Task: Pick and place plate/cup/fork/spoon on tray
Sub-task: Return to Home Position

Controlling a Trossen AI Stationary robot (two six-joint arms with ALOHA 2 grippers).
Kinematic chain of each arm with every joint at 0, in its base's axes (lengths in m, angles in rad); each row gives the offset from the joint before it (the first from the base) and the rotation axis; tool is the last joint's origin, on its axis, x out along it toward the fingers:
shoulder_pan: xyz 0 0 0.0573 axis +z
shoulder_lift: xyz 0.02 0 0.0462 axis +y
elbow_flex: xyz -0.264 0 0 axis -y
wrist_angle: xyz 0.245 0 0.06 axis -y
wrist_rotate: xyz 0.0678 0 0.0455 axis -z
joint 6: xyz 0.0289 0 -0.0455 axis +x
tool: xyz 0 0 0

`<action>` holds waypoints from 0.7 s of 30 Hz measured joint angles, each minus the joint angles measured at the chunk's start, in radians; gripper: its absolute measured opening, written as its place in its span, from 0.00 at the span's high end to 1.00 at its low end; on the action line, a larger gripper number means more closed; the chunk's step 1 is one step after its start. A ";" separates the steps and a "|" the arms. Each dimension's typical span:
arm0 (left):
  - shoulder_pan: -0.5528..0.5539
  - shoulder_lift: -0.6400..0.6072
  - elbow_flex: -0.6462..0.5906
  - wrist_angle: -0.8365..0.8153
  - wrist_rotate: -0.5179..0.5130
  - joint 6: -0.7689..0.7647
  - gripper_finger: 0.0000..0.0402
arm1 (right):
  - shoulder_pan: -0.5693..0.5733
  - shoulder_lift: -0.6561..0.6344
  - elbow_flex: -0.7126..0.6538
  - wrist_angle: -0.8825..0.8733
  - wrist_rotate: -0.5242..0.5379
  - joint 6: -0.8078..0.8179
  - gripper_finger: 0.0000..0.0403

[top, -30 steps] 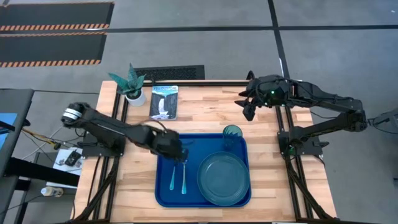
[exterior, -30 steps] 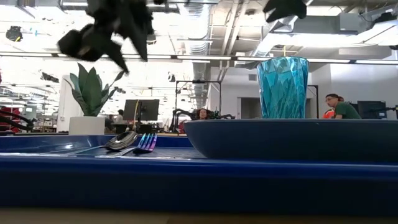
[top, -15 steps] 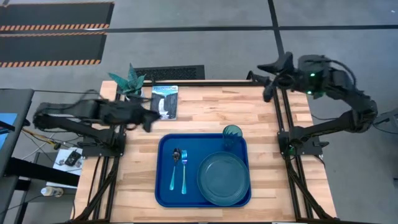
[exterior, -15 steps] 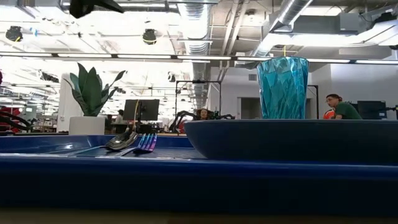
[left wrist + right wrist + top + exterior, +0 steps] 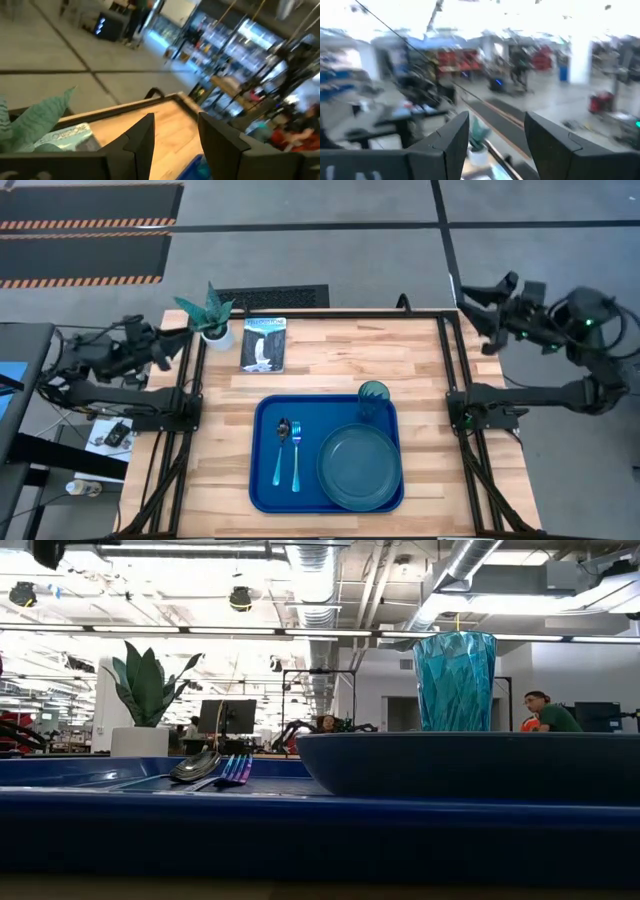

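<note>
A wooden tabletop [image 5: 330, 360] is carrying a large blue tray [image 5: 262, 480], which is lying toward the near edge, roughly at the middle. On the tray, a round dark-teal plate [image 5: 359, 466] is resting flat on the right side. A translucent teal cup [image 5: 373, 398] is standing upright just behind the plate, near the tray's back right corner. On the left side of the tray, a spoon [image 5: 281, 450] and a fork [image 5: 297, 455] are lying side by side, lengthwise, with the spoon on the outer side and its dark bowl pointing toward the back of the tabletop.

In the low view, the plate [image 5: 470, 762] is filling the right half, the cup [image 5: 455, 680] is rising behind it, and the spoon's bowl [image 5: 195, 766] and the fork's tines [image 5: 236, 770] are sitting close together on the tray [image 5: 300, 830].

Behind the tray, a small booklet [image 5: 264, 344] is lying flat, and a white pot with a teal plant [image 5: 210, 315] is standing at the back left corner.

The left pincer [image 5: 165, 345] is hanging off the tabletop's left edge, near the plant, with its fingers [image 5: 142, 140] apart and gripping nothing. The right pincer [image 5: 480, 305] is hanging beyond the back right corner, well away from the tray, its fingers [image 5: 452, 137] also apart and empty.

A person [image 5: 545, 712] is sitting far off in the room behind.
</note>
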 joint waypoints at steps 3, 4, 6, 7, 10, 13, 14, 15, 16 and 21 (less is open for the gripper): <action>0.000 -0.122 -0.091 0.065 0.004 0.020 0.66 | 0.000 -0.106 -0.171 0.148 -0.029 0.033 0.47; 0.000 -0.159 -0.130 0.076 0.007 0.022 0.66 | 0.000 -0.139 -0.226 0.197 -0.024 0.050 0.47; 0.000 -0.232 -0.201 0.111 0.012 0.027 0.66 | -0.002 -0.204 -0.335 0.277 -0.019 0.078 0.47; 0.000 -0.261 -0.238 0.127 0.011 0.029 0.66 | -0.002 -0.234 -0.385 0.310 -0.019 0.089 0.47; -0.002 -0.250 -0.308 0.079 0.013 -0.001 0.66 | -0.003 -0.313 -0.529 0.406 -0.019 0.134 0.47; -0.005 -0.219 -0.381 0.178 0.013 -0.013 0.66 | -0.003 -0.378 -0.655 0.493 -0.014 0.158 0.47; -0.005 -0.221 -0.417 0.179 0.016 -0.014 0.66 | -0.003 -0.399 -0.697 0.511 -0.004 0.161 0.47; -0.005 -0.228 -0.452 0.198 0.027 -0.014 0.66 | -0.003 -0.416 -0.732 0.539 0.007 0.163 0.47; -0.005 -0.238 -0.479 0.241 0.027 -0.015 0.66 | -0.003 -0.437 -0.766 0.572 0.012 0.172 0.47; -0.005 -0.254 -0.617 0.291 -0.026 -0.102 0.66 | -0.003 -0.537 -0.921 0.628 0.077 0.230 0.47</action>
